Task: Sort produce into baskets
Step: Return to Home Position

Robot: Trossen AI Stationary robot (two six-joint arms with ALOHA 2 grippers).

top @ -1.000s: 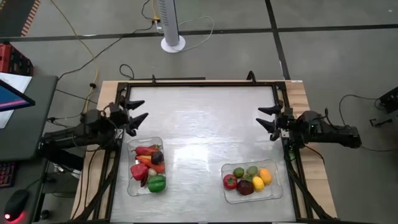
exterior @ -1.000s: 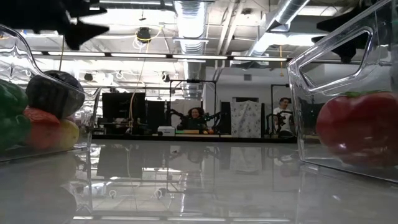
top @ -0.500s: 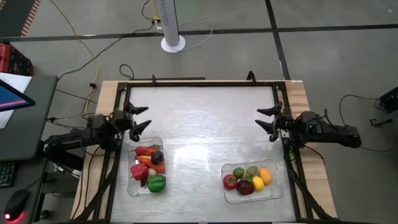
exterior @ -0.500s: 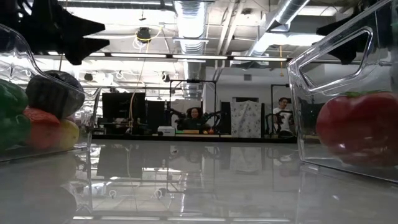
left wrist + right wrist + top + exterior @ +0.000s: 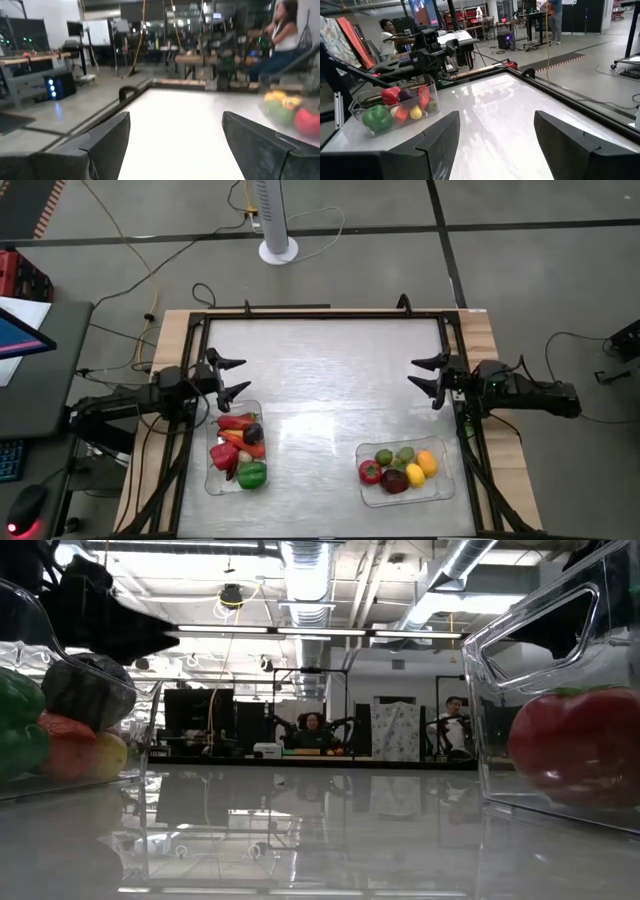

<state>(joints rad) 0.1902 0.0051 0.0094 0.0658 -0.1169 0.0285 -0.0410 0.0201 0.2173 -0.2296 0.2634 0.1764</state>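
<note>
High view: left gripper (image 5: pixel 240 375), right gripper (image 5: pixel 414 373) empty (jaws spread).

Table status: two clear trays on a shiny pale top.
We see the table (image 5: pixel 330 380) mid-frame in the high view, with a dark rail frame (image 5: pixel 325 314) round its edge and wood showing at the sides. Directly on it, well apart, sit the lower-left tray (image 5: pixel 214 411), long side running up-frame, and the lower-right tray (image 5: pixel 440 488), long side across-frame.
</note>
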